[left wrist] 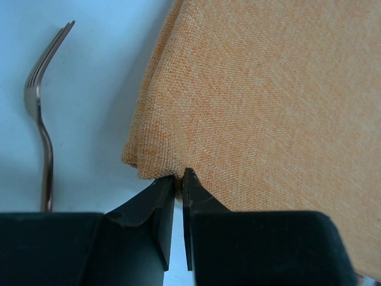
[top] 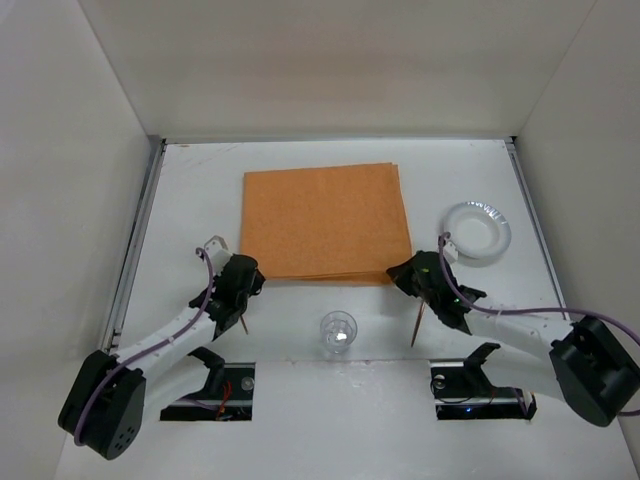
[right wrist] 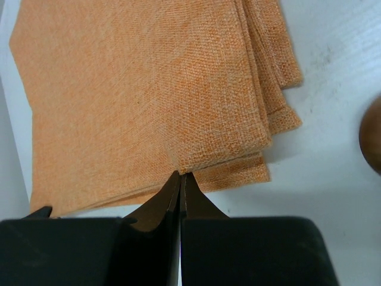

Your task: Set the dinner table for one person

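Note:
The dinner table (top: 195, 195) is a white tabletop with metal side rails. A folded orange cloth mat (top: 325, 222) lies on it at the middle. My left gripper (top: 256, 279) is shut on the mat's near left corner; the left wrist view shows cloth (left wrist: 262, 101) pinched between the tips of the left gripper (left wrist: 178, 177). My right gripper (top: 396, 270) is shut on the mat's near right edge; in the right wrist view the mat (right wrist: 149, 89) bunches at the tips of the right gripper (right wrist: 181, 176).
A metal fork (left wrist: 41, 119) lies left of the mat, partly under my left arm (top: 243, 322). A clear glass (top: 338, 333) stands near the front middle. A thin brown-handled utensil (top: 418, 325) lies by my right arm. A white round plate (top: 477, 229) sits at the right.

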You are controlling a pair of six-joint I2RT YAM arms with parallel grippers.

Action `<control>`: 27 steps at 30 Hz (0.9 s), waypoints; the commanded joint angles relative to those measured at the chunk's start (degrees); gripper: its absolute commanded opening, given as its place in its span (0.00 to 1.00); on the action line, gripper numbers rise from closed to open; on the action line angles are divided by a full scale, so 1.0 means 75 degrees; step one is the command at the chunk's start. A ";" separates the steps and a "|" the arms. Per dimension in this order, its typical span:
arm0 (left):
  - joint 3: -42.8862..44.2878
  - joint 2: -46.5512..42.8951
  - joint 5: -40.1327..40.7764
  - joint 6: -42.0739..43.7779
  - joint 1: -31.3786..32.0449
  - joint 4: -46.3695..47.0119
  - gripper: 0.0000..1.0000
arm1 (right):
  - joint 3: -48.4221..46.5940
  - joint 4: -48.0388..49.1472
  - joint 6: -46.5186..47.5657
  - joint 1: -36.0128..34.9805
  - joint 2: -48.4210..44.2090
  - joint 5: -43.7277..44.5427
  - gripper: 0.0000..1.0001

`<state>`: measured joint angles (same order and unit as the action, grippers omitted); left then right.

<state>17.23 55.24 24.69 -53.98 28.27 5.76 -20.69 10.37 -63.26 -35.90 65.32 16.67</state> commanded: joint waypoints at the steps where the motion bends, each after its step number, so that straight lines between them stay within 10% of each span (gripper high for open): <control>1: -0.0211 -0.0206 0.0681 -0.0022 0.0103 -0.0826 0.04 | 0.0215 -0.0796 -0.0236 -0.0199 -0.0516 0.0777 0.01; 11: -0.0048 -0.0310 0.0692 0.0071 0.0138 -0.0990 0.11 | 0.0567 -0.1265 -0.0530 -0.0422 -0.0986 0.0895 0.03; 18: 0.0174 -0.1669 0.1488 0.0563 0.0723 -0.1436 0.44 | 0.0006 -0.1722 0.0290 -0.0422 -0.1630 0.0695 0.48; 27: 0.0433 -0.1824 0.2111 0.1523 0.1521 0.0200 0.52 | -0.0651 -0.1887 0.1192 0.0712 -0.2030 0.0568 0.61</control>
<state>19.03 40.21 37.89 -46.87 39.03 -0.58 -22.65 -4.21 -58.43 -34.41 50.59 20.56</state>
